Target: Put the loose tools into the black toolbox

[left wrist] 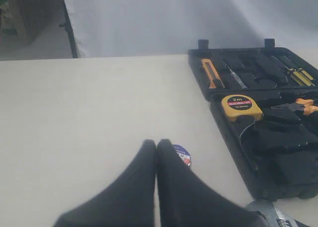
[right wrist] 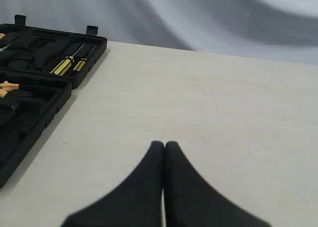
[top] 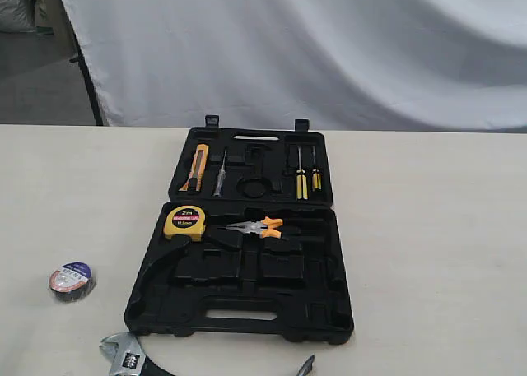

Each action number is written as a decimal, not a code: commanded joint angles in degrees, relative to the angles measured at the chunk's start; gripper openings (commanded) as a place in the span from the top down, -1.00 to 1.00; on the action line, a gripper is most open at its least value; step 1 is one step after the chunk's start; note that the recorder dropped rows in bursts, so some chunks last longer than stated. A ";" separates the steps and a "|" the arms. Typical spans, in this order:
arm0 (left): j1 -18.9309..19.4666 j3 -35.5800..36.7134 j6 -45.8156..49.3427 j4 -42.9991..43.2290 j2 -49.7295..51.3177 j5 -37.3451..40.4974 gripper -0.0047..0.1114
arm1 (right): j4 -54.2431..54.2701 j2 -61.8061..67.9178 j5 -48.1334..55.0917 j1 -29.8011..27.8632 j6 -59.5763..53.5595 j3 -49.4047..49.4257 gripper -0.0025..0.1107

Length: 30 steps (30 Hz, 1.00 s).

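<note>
The black toolbox (top: 346, 306) lies open at the table's middle, several moulded recesses bare. The small black tape roll (top: 72, 280) with its blue-white label sits left of the box. The silver adjustable wrench (top: 123, 355) lies at the near edge, its handle cut off. A steel tip (top: 306, 365) pokes in at the near edge; the rest of that tool is out of view. My left gripper (left wrist: 156, 145) is shut and empty, hovering over the table; one finger hides part of the tape roll (left wrist: 183, 154). My right gripper (right wrist: 164, 145) is shut and empty, right of the toolbox (right wrist: 54, 105).
In the box sit a yellow tape measure (top: 184, 222), orange-handled pliers (top: 259, 226), a utility knife (top: 195, 168) and screwdrivers (top: 301, 178). A white cloth (top: 313, 47) hangs behind the table. Neither gripper shows in the exterior view.
</note>
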 commanded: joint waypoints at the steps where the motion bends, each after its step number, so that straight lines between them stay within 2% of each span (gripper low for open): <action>1: -0.42 0.19 -0.06 -0.04 -0.06 0.03 0.91 | 0.30 0.00 -0.36 -0.45 0.09 0.15 0.96; 20: -0.42 0.19 -0.06 -0.04 -0.06 0.03 0.91 | 0.30 0.00 -0.97 -0.45 0.09 0.15 0.96; 25: -0.42 0.19 -0.06 -0.04 -0.06 0.03 0.91 | 0.30 0.00 -7.40 -0.45 0.09 0.15 0.96; 30: -0.42 0.19 -0.06 -0.04 -0.06 0.03 0.91 | 7.44 0.00 -16.28 -0.45 5.73 0.15 0.96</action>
